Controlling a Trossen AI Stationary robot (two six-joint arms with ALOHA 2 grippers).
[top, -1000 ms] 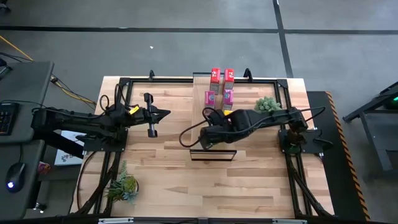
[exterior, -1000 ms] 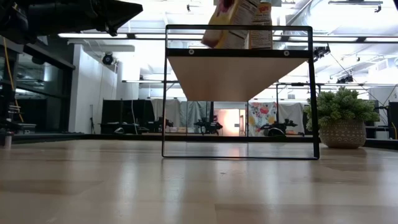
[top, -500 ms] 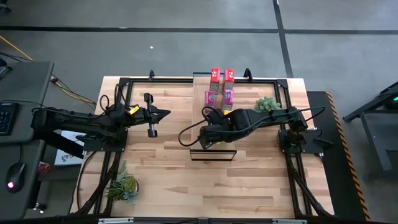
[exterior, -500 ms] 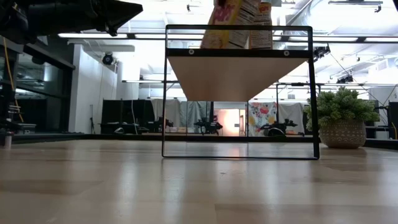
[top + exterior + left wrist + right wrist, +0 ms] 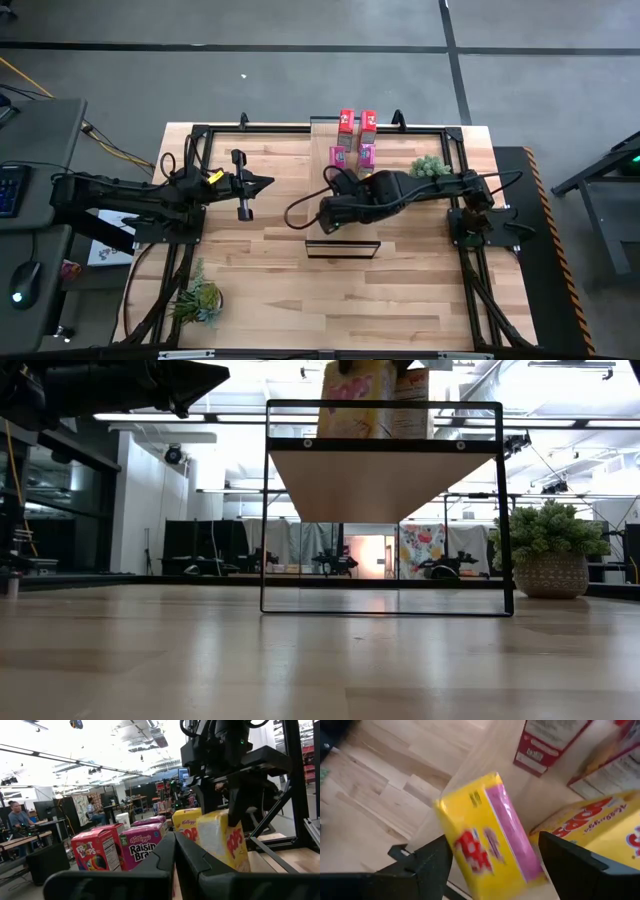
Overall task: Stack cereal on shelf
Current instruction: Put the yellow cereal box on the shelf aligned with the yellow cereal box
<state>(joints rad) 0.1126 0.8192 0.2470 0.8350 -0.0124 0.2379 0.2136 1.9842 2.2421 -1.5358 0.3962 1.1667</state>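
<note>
With our right gripper point(image 5: 492, 865) jaws spread around the yellow cereal box point(image 5: 487, 837), we risk toppling it off the shelf point(image 5: 385, 478) edge.

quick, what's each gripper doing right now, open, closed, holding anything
Left gripper: shut, holding nothing, waiting over the table's left side.
Right gripper: open, its fingers apart on either side of a yellow cereal box on the shelf.

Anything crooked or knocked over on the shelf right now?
Nothing has fallen. The only box off-square is the yellow box between the right gripper's fingers, which sits tilted at the shelf edge beside the other yellow box. The red and pink boxes stand in tidy pairs.
</note>
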